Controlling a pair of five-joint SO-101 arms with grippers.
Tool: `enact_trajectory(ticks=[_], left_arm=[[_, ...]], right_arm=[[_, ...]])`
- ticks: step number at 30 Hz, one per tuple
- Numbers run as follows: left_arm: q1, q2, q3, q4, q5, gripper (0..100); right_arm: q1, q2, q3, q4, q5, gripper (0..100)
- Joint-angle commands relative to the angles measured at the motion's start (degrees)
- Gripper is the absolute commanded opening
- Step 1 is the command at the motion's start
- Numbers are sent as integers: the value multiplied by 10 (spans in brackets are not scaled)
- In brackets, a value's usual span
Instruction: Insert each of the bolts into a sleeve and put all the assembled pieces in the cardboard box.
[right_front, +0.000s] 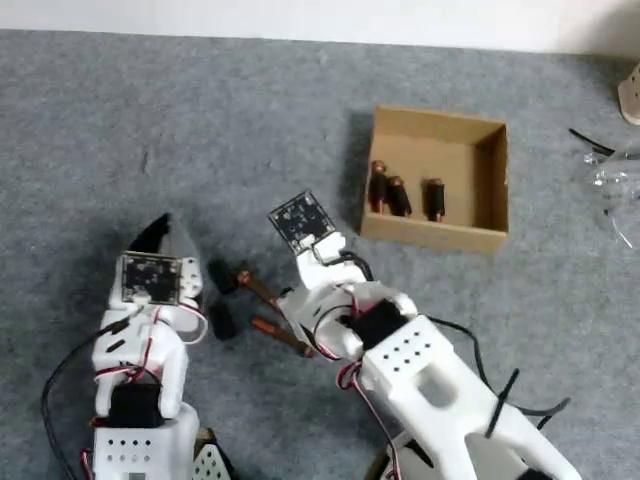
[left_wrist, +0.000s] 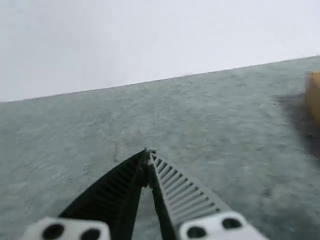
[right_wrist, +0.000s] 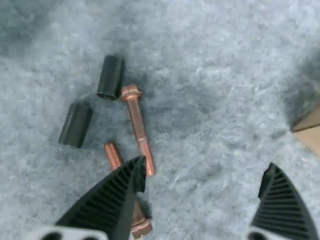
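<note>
While the right hand (right_wrist: 205, 172) hangs wide open over two copper-coloured metal bolts (right_wrist: 138, 125) and two short black cylindrical sleeves (right_wrist: 110, 77) lying crowded together toward the near edge of the grey felt-covered bench (right_front: 120, 120), a careless closing could catch both bolts at once or knock a sleeve rolling. The left hand (left_wrist: 148, 154), closed on nothing, sits near them and narrows that side. Open bench runs to the brown cardboard box (right_front: 490, 170) nearer the far edge, which holds three assembled pieces (right_front: 398, 196).
</note>
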Motion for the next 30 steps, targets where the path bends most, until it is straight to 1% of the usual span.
enact_trajectory(ticks=[1, 3, 7, 9, 11, 14, 17, 19, 25, 28, 30], left_arm=[[-76, -9, 11, -6, 4, 11], [-116, -7, 11, -18, 4, 11], [-191, -9, 10, -16, 4, 11], [-231, -9, 11, -4, 5, 11], [-269, -9, 6, 18, 9, 11], [-328, -9, 6, 25, 60, 11], [-377, -9, 8, 25, 108, 11], [-389, -8, 11, 25, 117, 11], [-388, -6, 11, 26, 118, 11], [-379, -5, 11, 26, 118, 11], [-367, -5, 11, 26, 118, 11]], right_arm=[[10, 27, -2, -29, 9, 321], [10, 46, -2, -43, 9, 321], [11, 73, -2, -66, 9, 321], [11, 80, -2, -75, 12, 321], [11, 85, 0, -76, 33, 321], [11, 85, 0, -76, 55, 321], [11, 85, 1, -76, 55, 321], [11, 85, 1, -76, 55, 321], [11, 85, 1, -76, 55, 321], [11, 85, 1, -80, 55, 321], [14, 85, 2, -102, 55, 321]])
